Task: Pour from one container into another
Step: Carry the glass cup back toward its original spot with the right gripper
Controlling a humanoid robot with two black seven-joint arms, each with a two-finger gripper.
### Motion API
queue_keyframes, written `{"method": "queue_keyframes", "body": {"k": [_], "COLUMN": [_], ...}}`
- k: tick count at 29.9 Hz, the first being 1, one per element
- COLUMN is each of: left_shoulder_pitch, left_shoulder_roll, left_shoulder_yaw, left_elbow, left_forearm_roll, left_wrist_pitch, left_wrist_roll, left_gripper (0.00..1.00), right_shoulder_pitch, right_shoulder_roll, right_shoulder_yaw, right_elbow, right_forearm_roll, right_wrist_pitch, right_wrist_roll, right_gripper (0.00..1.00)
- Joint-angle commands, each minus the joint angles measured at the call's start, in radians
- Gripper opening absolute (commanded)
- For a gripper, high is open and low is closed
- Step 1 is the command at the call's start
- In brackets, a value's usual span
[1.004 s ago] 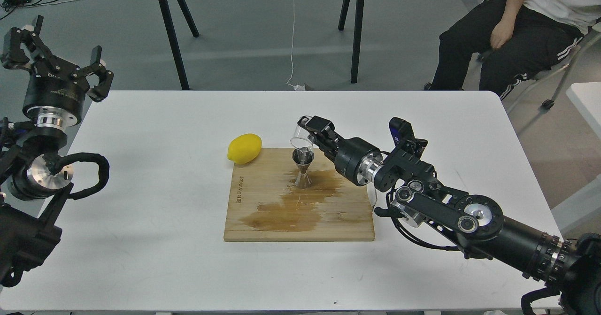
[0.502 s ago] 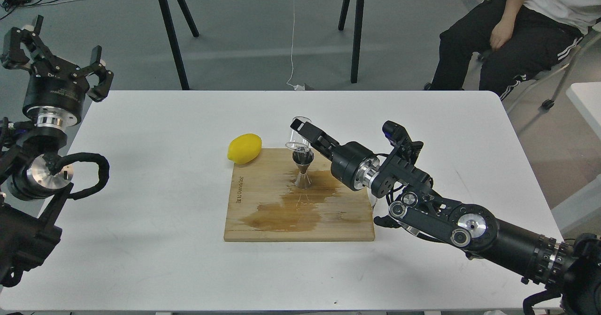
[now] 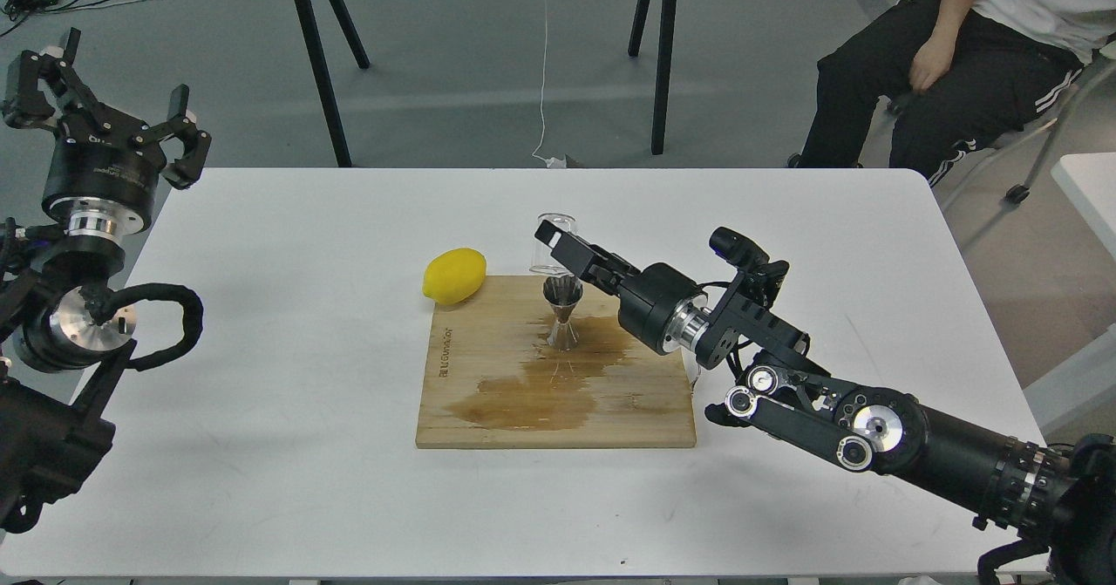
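The steel hourglass jigger point(image 3: 563, 313) stands upright on the wooden cutting board point(image 3: 488, 411), near its back edge. Just above and behind it hangs the small clear glass cup point(image 3: 551, 243), turned mouth down over the jigger's top. My right gripper point(image 3: 558, 248) is shut on the cup, reaching in from the right. My left gripper point(image 3: 105, 97) is raised off the table's far left corner, open and holding nothing.
A yellow lemon point(image 3: 454, 275) lies at the board's back left corner. A brown wet stain point(image 3: 545, 384) spreads over the board in front of the jigger. A seated person point(image 3: 959, 53) is beyond the table's far right; table legs point(image 3: 318, 53) stand behind.
My right gripper has rolled and lifted, swinging the cup from a sideways tilt at the jigger's rim to a higher, mouth-down pose. The left arm has not moved.
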Motion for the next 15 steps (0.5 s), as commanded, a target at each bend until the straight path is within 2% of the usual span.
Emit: {"method": "queue_keyframes", "body": {"k": [1,7,15], "left_shoulder_pitch": [0.000,-0.002,-0.003], "left_shoulder_roll": [0.003,-0.009,-0.008], "left_shoulder_yaw": [-0.006,-0.010,-0.010], "left_elbow": [0.000,0.000,-0.011], "left_forearm_roll": [0.000,0.000,-0.003], "left_wrist_pitch": [0.001,0.008,0.022], "left_wrist_roll": [0.000,0.000,0.003], "left_gripper": [1.00,1.00,1.00], "right_shoulder_pitch": [-0.023,-0.073,-0.112], "right_shoulder_roll": [-0.036,-0.125,-0.292], "right_shoulder_yaw": [0.060,0.205,0.302], "right_elbow": [0.006,0.034,0.029], "right_forearm_roll": [0.058,0.367,0.883], "right_wrist_pitch": [-0.001,0.010,0.059], "right_wrist_roll": [-0.008,-0.025,-0.017], "right_gripper": [0.41,0.41,0.42]}}
